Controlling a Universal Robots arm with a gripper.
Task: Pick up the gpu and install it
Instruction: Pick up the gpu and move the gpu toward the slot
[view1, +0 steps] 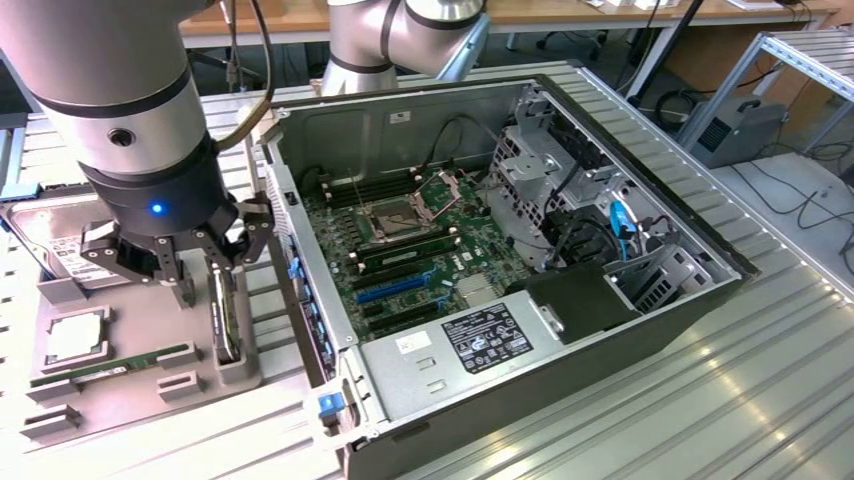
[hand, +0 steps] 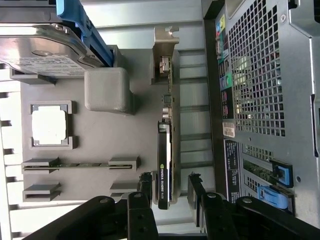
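Note:
The gpu (hand: 165, 165) stands on its long edge in a slot of the grey parts tray (hand: 125, 135), black cooler on a dark board, with its silver bracket (hand: 165, 50) at the far end. My gripper (hand: 169, 187) is open and hangs just over the card's near end, one finger (hand: 146, 186) on each side with gaps to the card. In the exterior view the gpu (view1: 227, 322) sits at the tray's edge beside the open computer case (view1: 667, 300), and the gripper (view1: 198, 272) hovers directly above it.
On the tray lie a hard drive (hand: 45, 55), a CPU (hand: 49, 125) and a memory stick (hand: 75, 164). The case's perforated rear wall (hand: 260, 75) runs close alongside the gpu. Inside the case, the motherboard (view1: 414, 250) shows blue expansion slots (view1: 394, 285).

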